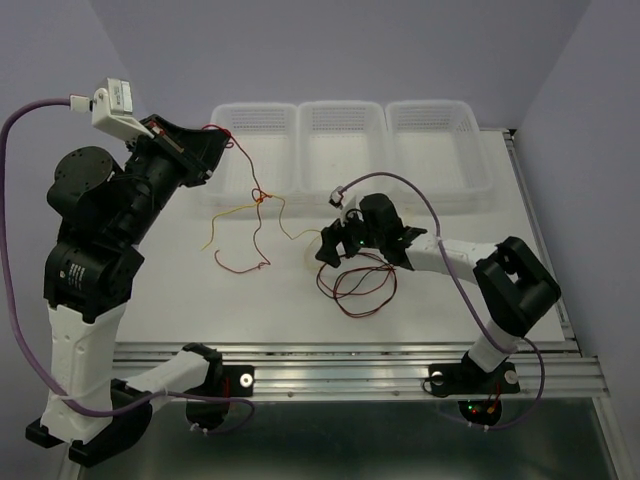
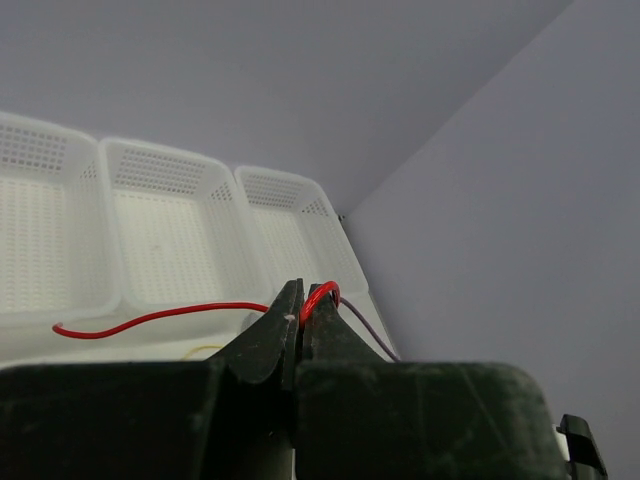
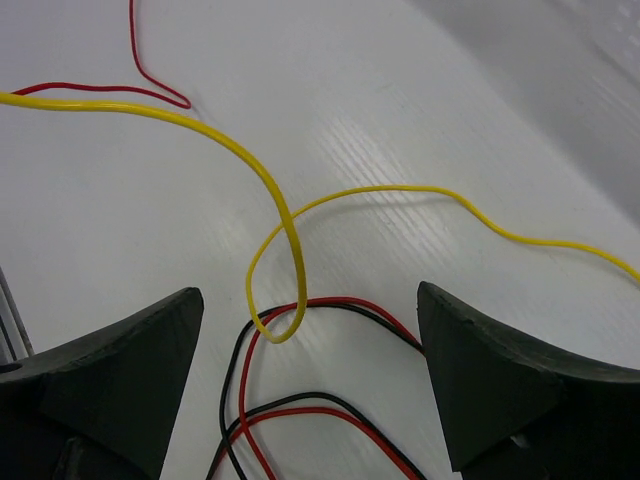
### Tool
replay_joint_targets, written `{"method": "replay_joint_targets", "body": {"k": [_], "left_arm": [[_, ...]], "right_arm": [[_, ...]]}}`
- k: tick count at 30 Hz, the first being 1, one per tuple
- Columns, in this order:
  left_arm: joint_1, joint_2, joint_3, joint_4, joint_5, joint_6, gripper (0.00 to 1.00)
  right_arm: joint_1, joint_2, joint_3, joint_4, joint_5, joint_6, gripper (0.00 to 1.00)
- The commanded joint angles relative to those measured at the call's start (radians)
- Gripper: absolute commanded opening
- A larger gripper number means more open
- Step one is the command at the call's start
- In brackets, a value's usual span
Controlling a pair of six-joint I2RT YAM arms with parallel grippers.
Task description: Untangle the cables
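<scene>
The black two-finger left gripper is pinching shut on a thin red wire, holding it up in front of three white perforated plastic baskets. That red wire is running down into a small tangle with a thin yellow wire over the white table. The right gripper is hovering wide open, gripping nothing, straddling the yellow loop and a coiled red-and-black wire pair lying on the table.
</scene>
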Motion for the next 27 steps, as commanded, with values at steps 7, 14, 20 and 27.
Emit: {"method": "replay_joint_targets", "body": {"k": [7,14,20,27], "left_arm": [[-0.005,-0.055,-0.062,0.056,-0.066,-0.008,0.00],[-0.005,-0.097,-0.384,0.107,-0.319,-0.097,0.00],[0.012,-0.043,-0.600,0.101,-0.510,-0.192,0.00],[0.110,0.052,-0.787,0.139,-0.480,-0.232,0.00]], "right_arm": [[0.026,0.045,0.067,0.128,0.110,0.149,0.01],[0.017,-0.248,0.201,-0.160,0.618,0.099,0.01],[-0.027,-0.381,0.437,-0.268,0.830,-0.001,0.01],[-0.157,-0.303,0.755,-0.294,0.921,-0.131,0.01]]}}
